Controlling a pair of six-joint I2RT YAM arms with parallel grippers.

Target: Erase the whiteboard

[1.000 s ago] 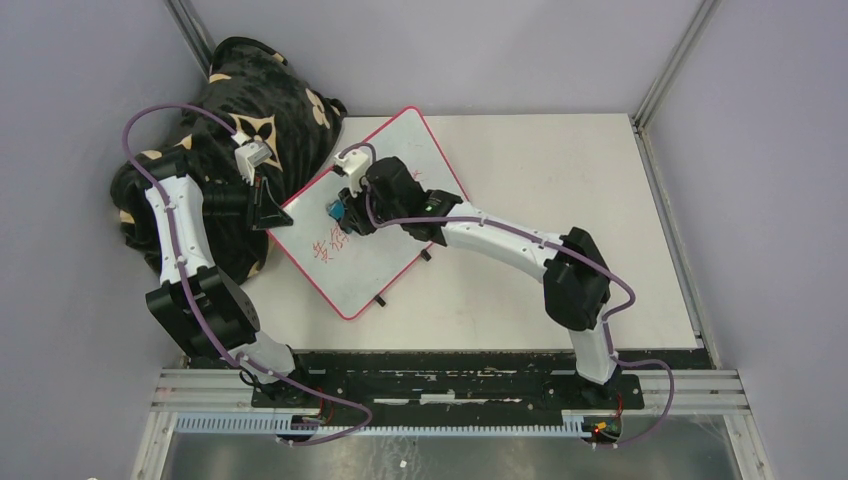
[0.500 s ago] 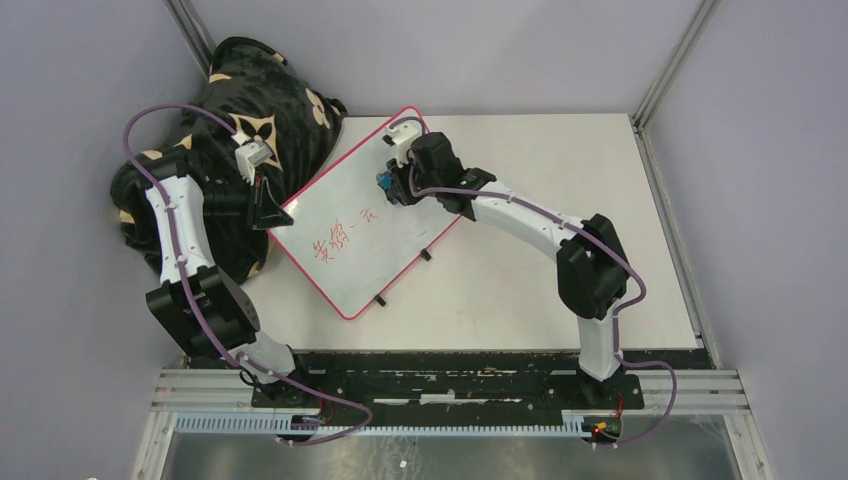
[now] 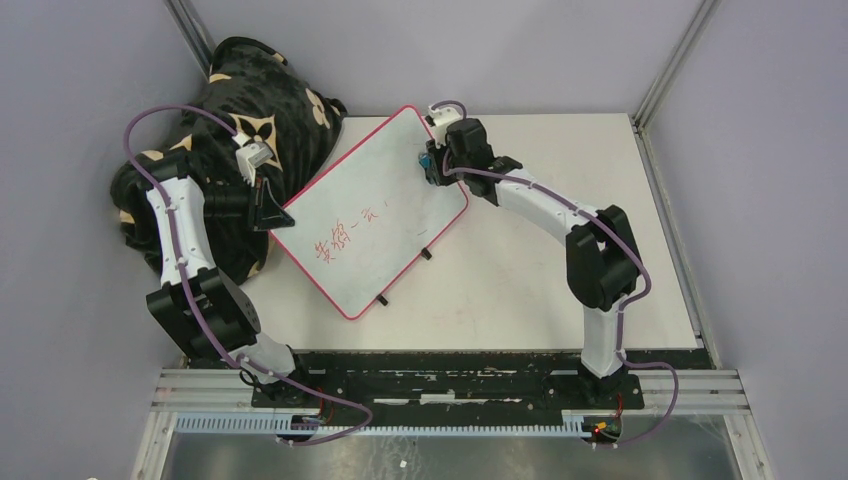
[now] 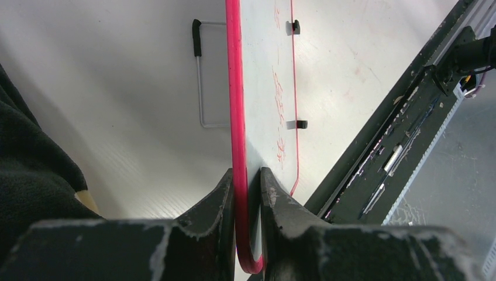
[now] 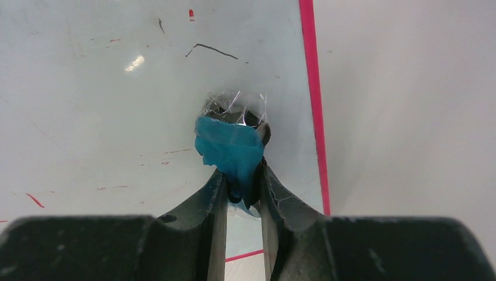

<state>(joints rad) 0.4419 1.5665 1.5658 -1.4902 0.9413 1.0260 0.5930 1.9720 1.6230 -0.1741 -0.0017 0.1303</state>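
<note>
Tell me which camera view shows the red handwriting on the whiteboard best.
Top external: the red handwriting lies whole on the whiteboard. Left wrist sees it at a grazing angle, squeezed. Right wrist shows only stray red marks.

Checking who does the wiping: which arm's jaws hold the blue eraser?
The right gripper, pinching the blue eraser over the whiteboard; the left gripper only clamps its red rim.

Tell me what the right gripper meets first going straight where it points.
Likely the whiteboard face, near its red rim: the right gripper holds the blue eraser against or just above it.
</note>
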